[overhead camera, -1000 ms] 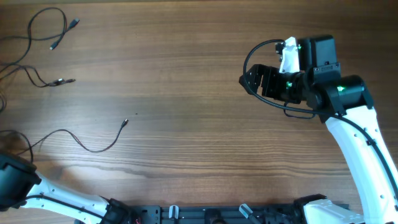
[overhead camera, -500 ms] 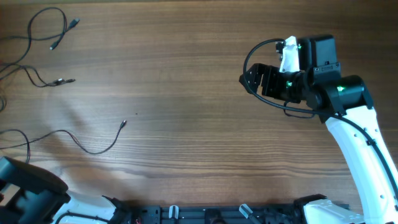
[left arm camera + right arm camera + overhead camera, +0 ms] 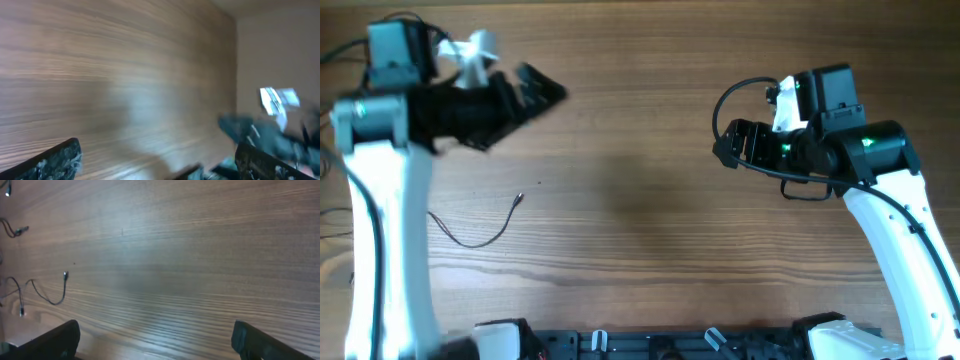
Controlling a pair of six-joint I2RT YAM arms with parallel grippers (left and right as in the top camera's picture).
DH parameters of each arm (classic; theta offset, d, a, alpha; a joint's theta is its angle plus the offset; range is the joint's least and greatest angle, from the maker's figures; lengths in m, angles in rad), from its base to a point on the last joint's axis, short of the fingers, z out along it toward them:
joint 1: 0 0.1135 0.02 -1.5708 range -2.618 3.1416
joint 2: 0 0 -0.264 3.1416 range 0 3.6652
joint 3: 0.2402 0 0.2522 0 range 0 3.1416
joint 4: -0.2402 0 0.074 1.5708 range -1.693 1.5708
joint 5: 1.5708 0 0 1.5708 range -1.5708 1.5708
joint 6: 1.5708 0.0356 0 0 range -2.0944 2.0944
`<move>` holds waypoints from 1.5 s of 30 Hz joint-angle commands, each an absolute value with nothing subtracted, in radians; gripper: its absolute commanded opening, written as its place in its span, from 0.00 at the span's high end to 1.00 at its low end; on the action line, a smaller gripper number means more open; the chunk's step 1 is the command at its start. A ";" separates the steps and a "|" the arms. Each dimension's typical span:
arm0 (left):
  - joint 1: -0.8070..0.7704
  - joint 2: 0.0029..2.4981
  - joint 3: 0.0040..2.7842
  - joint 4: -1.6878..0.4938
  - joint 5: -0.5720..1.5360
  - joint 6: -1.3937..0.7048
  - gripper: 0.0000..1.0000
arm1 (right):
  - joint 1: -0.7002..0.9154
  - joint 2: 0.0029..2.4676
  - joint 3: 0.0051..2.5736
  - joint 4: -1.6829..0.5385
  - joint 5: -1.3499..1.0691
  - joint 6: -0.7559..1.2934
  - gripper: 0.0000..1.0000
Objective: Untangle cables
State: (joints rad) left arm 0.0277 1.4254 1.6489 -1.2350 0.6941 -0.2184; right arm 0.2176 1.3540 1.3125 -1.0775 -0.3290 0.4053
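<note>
Black and thin, 1 cable lies loose on the near-left part of the wooden counter. It curls in a shallow loop with its silvery plug pointing right. Another cable crosses it near its left end, so it looks not yet freed.

The right wrist view shows the same strand and, farther left, more plug ends whose cords run off the edge; whether those cross one another I cannot tell. From overhead, most of that far-left group is hidden beneath the left arm.

The left gripper hangs above the far-left counter, smeared by blur, its fingers spread wide and holding nothing. Its own camera sees only bare wood and the other arm in the distance.

The right gripper hovers well apart at the right, fingers likewise wide and empty, probably kept clear so the left side can work the cords. On this showing, the spreading-out looks not yet done.
</note>
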 commanded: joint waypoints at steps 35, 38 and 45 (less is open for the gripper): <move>-0.337 0.991 1.651 -1.404 0.286 -0.382 0.00 | 0.216 1.299 1.327 -1.052 -0.233 0.393 0.00; -0.337 0.991 1.651 -1.404 0.286 -0.382 0.00 | 0.215 1.231 1.327 -1.052 -0.159 0.393 0.00; -0.337 0.991 1.651 -1.404 0.286 -0.382 0.00 | 0.216 1.172 1.327 -1.048 -0.087 0.423 0.00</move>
State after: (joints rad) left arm -0.3340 0.9909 1.6489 -1.4033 0.2955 -0.3798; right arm 0.2176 1.2011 1.3121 -1.0538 -0.1329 0.4023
